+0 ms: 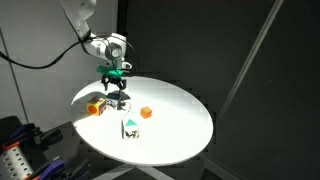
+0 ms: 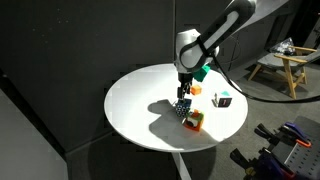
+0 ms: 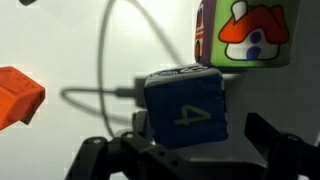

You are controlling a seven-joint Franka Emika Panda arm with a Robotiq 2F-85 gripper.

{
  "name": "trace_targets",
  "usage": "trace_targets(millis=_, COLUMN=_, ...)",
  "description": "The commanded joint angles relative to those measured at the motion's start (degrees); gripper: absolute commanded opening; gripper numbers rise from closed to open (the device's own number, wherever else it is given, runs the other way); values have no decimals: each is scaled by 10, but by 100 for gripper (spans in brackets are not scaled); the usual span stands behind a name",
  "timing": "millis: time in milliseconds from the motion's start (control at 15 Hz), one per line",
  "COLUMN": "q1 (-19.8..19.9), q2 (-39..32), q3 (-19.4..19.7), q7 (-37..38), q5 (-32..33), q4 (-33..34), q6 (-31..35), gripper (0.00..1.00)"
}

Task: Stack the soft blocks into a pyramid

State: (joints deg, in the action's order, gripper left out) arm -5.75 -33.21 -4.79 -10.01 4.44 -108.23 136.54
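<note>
Blue block [image 3: 187, 112]: a soft-looking, dark blue cube with a pale yellow-green "4" on its upper face. We see it sitting flat on the table, directly under the gripper and between its two fingers.
Gripper [image 3: 190, 150]: released, with the jaws spread wide. In the wrist view we see white tabletop between the right finger and the cube's side, so it grips nothing.
House block [image 3: 248, 32]: many-coloured, one green face showing a red-roofed house. It lies just ahead of the gripper and off to one side, close by the blue block's corner; we cannot tell whether the two touch.
Orange block [image 3: 20, 97]: plain orange, on the opposite side of the gripper from the house block and apart from the blue cube.
White-and-teal block [image 1: 131, 128]: well apart from the gripper, standing alone nearer the table's rim.
Table [image 2: 135, 100]: round and white. In both exterior views we see the gripper working toward one side of the top, with the house block the nearest to the rim there.
Open room: a broad stretch of bare white top extends away from the gripper on the side opposite the blocks.
Surroundings: dark walls stand behind the table.
</note>
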Motion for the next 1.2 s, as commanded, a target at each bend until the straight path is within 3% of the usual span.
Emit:
trace_targets(millis=0, q1=9, q2=-31, q3=-5, q7=-17, q5=3, q4=32, q6=0, gripper=100)
trace_targets(millis=600, q1=6, q2=-72, q3=0, q7=-8, q5=6, q4=59, q6=-4, gripper=100)
trace_targets(millis=733, q1=4, q2=-75, q3=2, q7=-3, q5=8, q4=62, q6=-6, gripper=74)
trace_targets(millis=1133, q1=-5, q2=-49, q3=14, q7=60, q5=-3, q4=55, q6=-35, gripper=33)
